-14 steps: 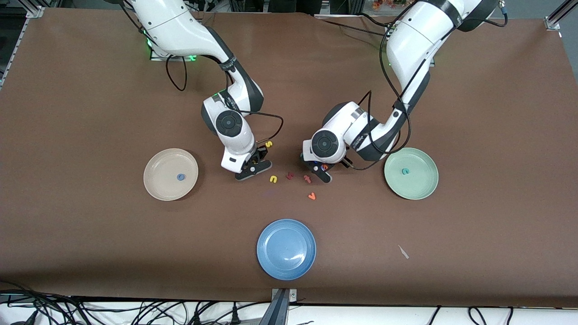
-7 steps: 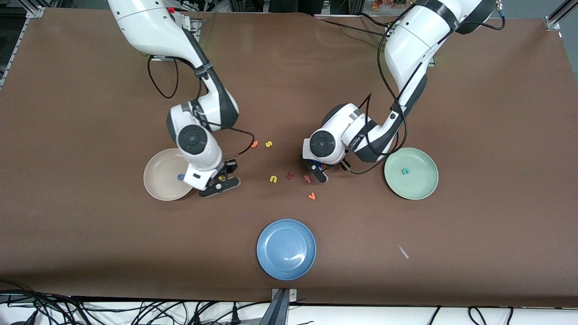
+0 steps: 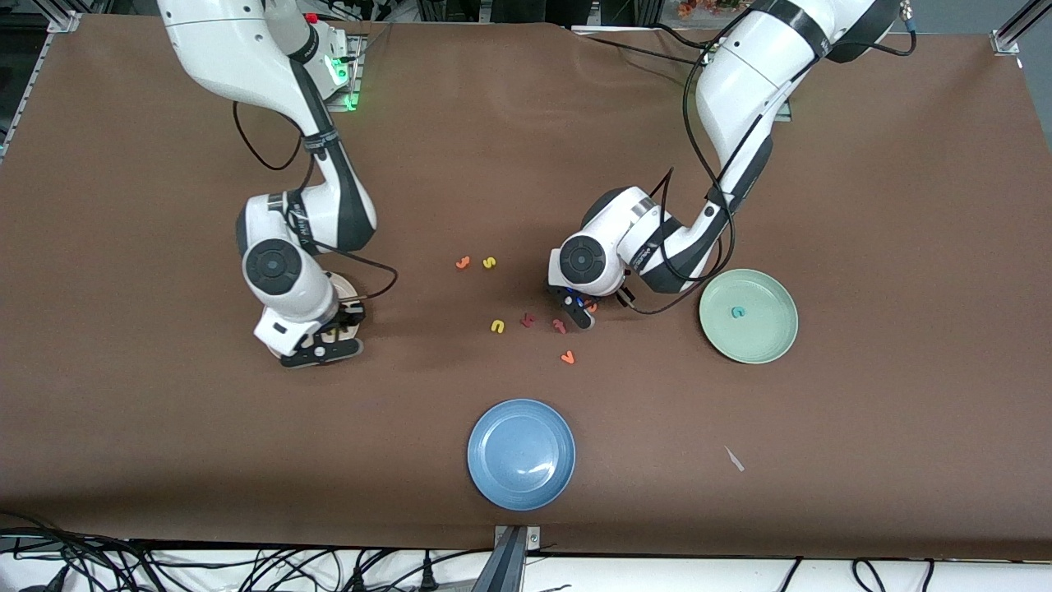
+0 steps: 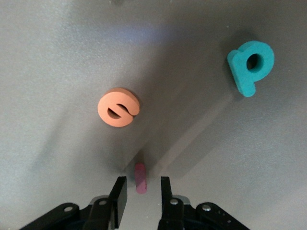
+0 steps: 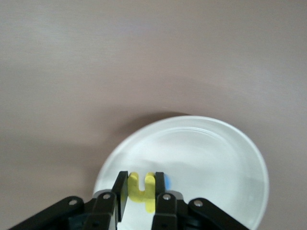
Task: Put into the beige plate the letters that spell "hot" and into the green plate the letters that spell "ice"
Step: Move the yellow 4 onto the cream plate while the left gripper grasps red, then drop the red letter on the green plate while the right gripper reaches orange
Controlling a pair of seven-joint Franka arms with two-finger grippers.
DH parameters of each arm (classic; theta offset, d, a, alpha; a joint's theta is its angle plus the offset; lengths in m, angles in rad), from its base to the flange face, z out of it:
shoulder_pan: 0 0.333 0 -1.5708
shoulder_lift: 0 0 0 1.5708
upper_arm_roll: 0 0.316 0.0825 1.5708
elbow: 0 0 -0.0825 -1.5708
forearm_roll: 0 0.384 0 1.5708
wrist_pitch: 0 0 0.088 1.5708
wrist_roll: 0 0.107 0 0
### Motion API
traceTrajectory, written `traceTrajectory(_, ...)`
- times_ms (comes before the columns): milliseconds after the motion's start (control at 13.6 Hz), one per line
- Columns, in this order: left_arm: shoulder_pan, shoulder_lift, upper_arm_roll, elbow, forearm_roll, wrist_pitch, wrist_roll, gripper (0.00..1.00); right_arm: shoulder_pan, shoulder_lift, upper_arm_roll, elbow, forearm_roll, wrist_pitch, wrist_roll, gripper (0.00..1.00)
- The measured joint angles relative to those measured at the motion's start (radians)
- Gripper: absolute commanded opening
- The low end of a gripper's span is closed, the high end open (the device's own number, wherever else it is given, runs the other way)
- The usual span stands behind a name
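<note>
A brown cloth covers the table (image 3: 863, 460), with grey framing at its corners and black cables trailing off the edge nearest the front camera. A blue plate (image 3: 521, 454) sits near the middle of that edge.

The beige plate (image 3: 343, 287) lies toward the right arm's end of the table, mostly covered by the arm. The right hand (image 5: 139, 191) hangs over it, pinching the yellow "h" (image 5: 141, 188), a small foam letter standing between the fingers. The blue "o" (image 5: 166, 181) peeps out inside the plate, just beside the held letter.

The green plate (image 3: 768, 345), pale mint and shallow, lies toward the left arm's end, with the teal "c" (image 3: 738, 312) in it.

The left hand (image 4: 140, 191) is low over the middle of the table with its fingers narrow on either side of the dark red "i" (image 4: 140, 178), a short bar; whether they touch it I cannot tell. The orange "e" (image 4: 118, 107) lies near it and a teal "d" (image 4: 250, 66) farther off.

More loose letters are scattered in the middle: an orange "t" (image 3: 463, 263), a yellow "s" (image 3: 489, 262), a yellow "n" (image 3: 496, 326) and an orange "v" (image 3: 567, 358).
</note>
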Motion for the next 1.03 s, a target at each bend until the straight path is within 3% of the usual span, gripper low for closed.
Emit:
traceTrajectory(74, 0.000, 0.002, 0.000, -0.001, 0.000, 0.004, 0.000, 0.19, -0.005, -0.007, -0.011, -0.024, 0.011, 0.025, 0.000, 0.36)
traceTrajectory(147, 0.000, 0.005, 0.000, -0.002, 0.000, 0.011, 0.000, 0.01, -0.016, -0.009, -0.016, -0.040, 0.030, 0.039, -0.004, 0.70)
traceTrajectory(295, 0.000, 0.004, 0.001, -0.001, 0.001, 0.015, 0.000, 0.00, -0.041, -0.010, -0.017, -0.048, 0.128, 0.043, -0.026, 1.00)
traceTrajectory(442, 0.001, 0.004, 0.001, -0.001, 0.001, 0.016, 0.000, 0.00, -0.050, -0.013, -0.017, -0.048, 0.283, 0.009, -0.038, 1.00)
traceTrajectory(589, 0.005, 0.003, 0.002, 0.004, 0.001, 0.017, 0.003, 0.00, -0.044, -0.025, -0.010, -0.048, 0.362, -0.022, 0.053, 1.00)
traceTrajectory(1031, 0.153, -0.066, 0.007, 0.028, 0.001, -0.077, 0.150, 0.00, 0.110, -0.050, 0.011, -0.047, 0.364, -0.005, 0.676, 1.00)
